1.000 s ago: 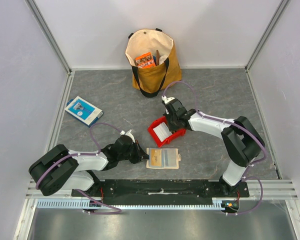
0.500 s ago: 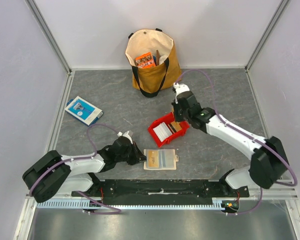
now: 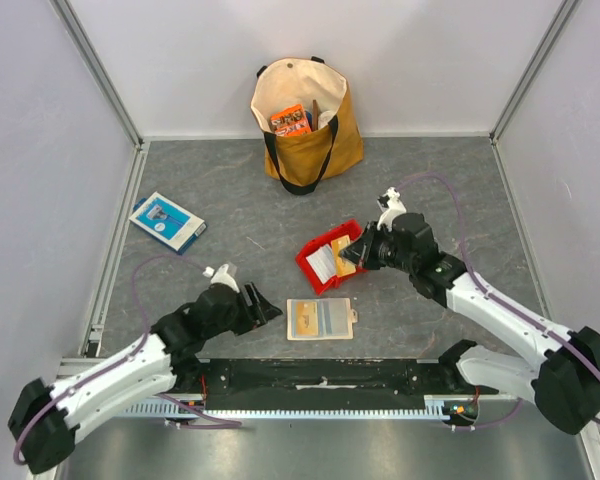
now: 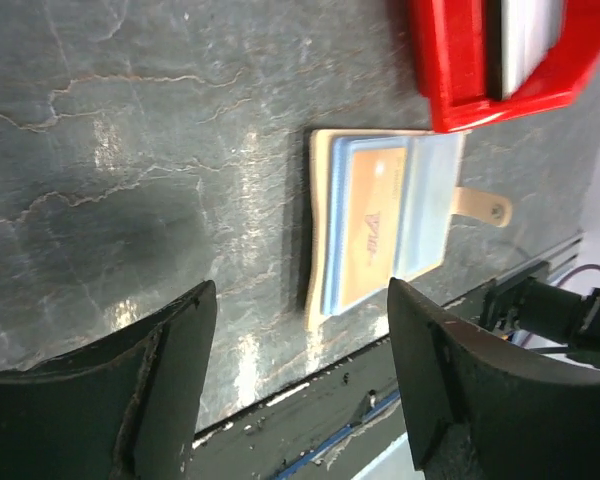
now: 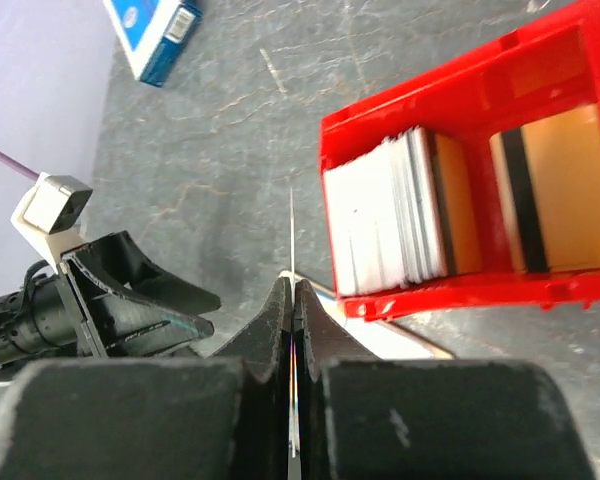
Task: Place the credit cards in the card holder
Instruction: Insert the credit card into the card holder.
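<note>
The beige card holder point(image 3: 322, 318) lies open flat near the front edge, an orange card point(image 4: 365, 225) in one of its slots point(image 4: 425, 215). My left gripper point(image 3: 265, 308) stands open just left of it, touching nothing; its fingers point(image 4: 160, 390) frame bare table. My right gripper point(image 3: 351, 256) hovers over the red tray point(image 3: 310, 268), shut on one credit card point(image 5: 292, 230) seen edge-on. The tray point(image 5: 580, 285) holds a stack of white cards point(image 5: 385, 215) and an orange-brown one point(image 5: 570, 190).
A tan tote bag point(image 3: 305, 120) stands at the back centre. A blue-and-white flat box point(image 3: 167, 220) lies at the left, also in the right wrist view point(image 5: 155, 30). The black mounting rail point(image 3: 320, 378) runs along the front edge.
My left gripper opened and drew back to the left, away from the card holder. My right arm rose and turned above the tray, its gripper staying shut on a card.
</note>
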Controlling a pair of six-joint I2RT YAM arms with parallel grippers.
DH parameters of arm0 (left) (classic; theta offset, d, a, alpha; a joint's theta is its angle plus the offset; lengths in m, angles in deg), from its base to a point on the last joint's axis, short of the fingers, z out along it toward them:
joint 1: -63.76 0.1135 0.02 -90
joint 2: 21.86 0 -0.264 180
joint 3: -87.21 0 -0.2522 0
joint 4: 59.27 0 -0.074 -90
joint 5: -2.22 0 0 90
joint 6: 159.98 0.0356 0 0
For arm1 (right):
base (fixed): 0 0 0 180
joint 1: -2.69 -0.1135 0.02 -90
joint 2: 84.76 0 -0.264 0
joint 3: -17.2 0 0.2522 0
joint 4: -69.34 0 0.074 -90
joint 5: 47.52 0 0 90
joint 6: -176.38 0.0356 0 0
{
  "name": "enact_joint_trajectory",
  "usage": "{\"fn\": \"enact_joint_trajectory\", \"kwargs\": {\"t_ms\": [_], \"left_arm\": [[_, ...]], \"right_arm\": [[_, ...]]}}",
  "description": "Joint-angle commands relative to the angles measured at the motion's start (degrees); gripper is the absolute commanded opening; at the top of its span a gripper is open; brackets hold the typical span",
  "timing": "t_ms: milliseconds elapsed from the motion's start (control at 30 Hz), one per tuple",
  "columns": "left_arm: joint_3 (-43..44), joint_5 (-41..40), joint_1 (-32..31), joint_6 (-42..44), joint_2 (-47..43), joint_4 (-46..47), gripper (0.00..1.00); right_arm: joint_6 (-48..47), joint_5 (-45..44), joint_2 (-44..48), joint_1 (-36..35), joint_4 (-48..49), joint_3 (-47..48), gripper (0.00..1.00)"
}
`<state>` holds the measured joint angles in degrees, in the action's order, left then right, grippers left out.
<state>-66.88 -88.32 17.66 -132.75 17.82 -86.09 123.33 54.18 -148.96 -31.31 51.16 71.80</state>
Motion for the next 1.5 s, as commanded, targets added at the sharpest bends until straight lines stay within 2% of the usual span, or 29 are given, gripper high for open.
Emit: {"fn": "enact_joint_trajectory", "kwargs": {"t_ms": [0,100,167,433,633,767,1033,1233,1467], "left_arm": [[0.7,-4.5,-0.2,0.3,-12.4,-9.5,0.75],[-1.1,0.3,0.0,1.6,-16.6,-0.4,0.74],[-2.1,5.4,-0.1,1.9,-15.4,7.1,0.73],[-2.1,14.8,-0.1,1.3,1.7,36.7,0.71],[1.3,16.5,-0.2,0.1,10.5,48.3,0.63],[2.7,17.4,-0.2,-1.5,14.5,55.4,0.62],[4.6,20.3,-0.1,-2.7,19.6,62.4,0.62],[4.6,20.9,-0.2,-3.8,21.8,63.9,0.43],[5.4,22.5,-0.1,-4.1,24.5,66.4,0.27]], "right_arm": [[10.8,5.6,5.3,-0.1,11.1,-5.2,0.0],[18.8,7.1,7.9,-0.5,19.5,-12.2,0.0],[22.4,8.0,8.9,-1.2,23.2,-14.5,0.0],[28.2,10.0,9.4,-3.5,29.4,-17.7,0.0],[29.9,11.2,9.3,-4.7,31.8,-18.5,0.0],[30.6,11.5,9.0,-5.0,32.7,-19.2,0.0],[30.9,11.9,8.6,-5.4,33.5,-19.7,0.0],[31.3,12.6,7.6,-5.5,34.5,-19.3,0.0],[31.7,13.2,6.8,-5.4,35.5,-19.5,0.0]]}}
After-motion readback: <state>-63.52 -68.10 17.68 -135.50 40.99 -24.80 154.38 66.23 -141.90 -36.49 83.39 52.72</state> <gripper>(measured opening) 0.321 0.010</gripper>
